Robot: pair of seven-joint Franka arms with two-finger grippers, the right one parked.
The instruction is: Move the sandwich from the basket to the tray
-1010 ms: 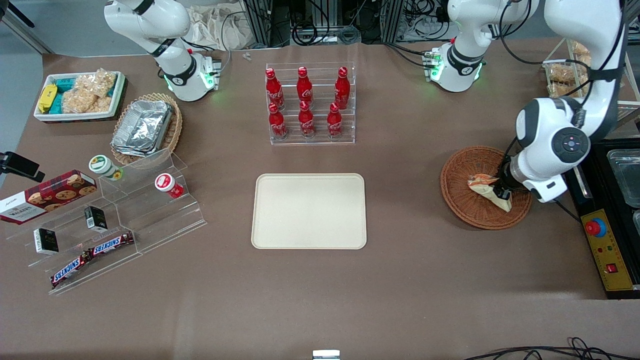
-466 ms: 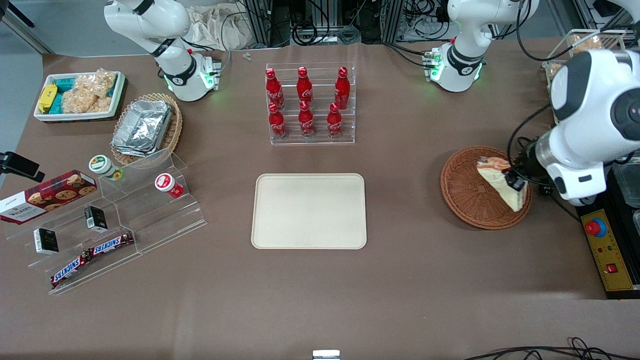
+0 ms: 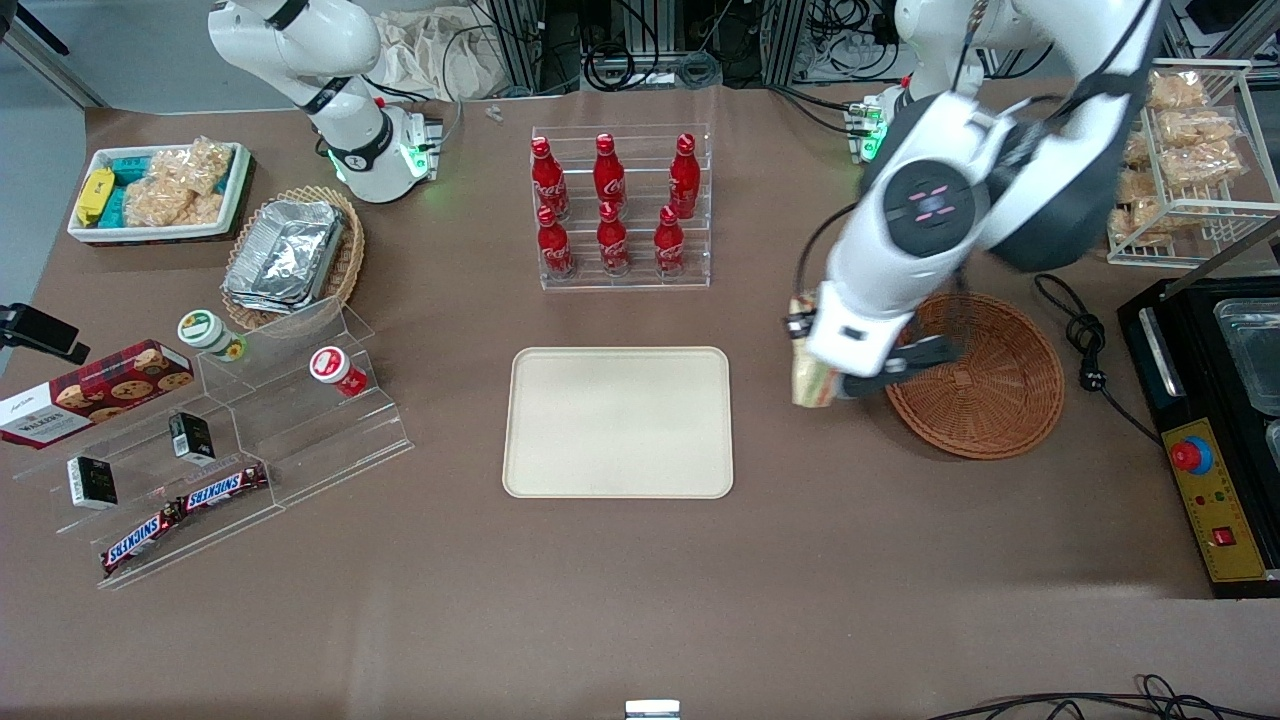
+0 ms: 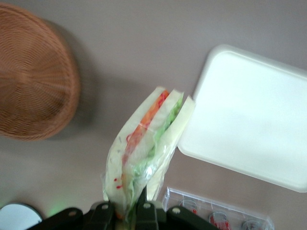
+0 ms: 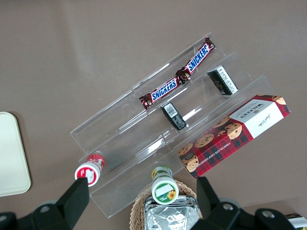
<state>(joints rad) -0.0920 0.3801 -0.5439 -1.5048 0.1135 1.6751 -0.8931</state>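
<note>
The sandwich (image 3: 807,385), a wrapped wedge with orange and green filling, hangs above the table in the gap between the reddish-brown wicker basket (image 3: 990,385) and the cream tray (image 3: 618,420). My left gripper (image 3: 822,372) is shut on it, and the arm's wrist hides most of it in the front view. In the left wrist view the fingers (image 4: 144,212) pinch the sandwich (image 4: 148,141) at its wide end, with its tip pointing away from them. The basket (image 4: 33,76) there holds nothing, and a corner of the tray (image 4: 249,120) lies close to the sandwich's tip.
A clear rack of red cola bottles (image 3: 620,210) stands farther from the front camera than the tray. A white wire rack of snack bags (image 3: 1185,150), a black cable (image 3: 1085,335) and a black appliance with a red button (image 3: 1195,458) are at the working arm's end.
The gripper has lifted the sandwich out of the basket and carried it sideways toward the tray. The arm has swung across over the basket's edge.
</note>
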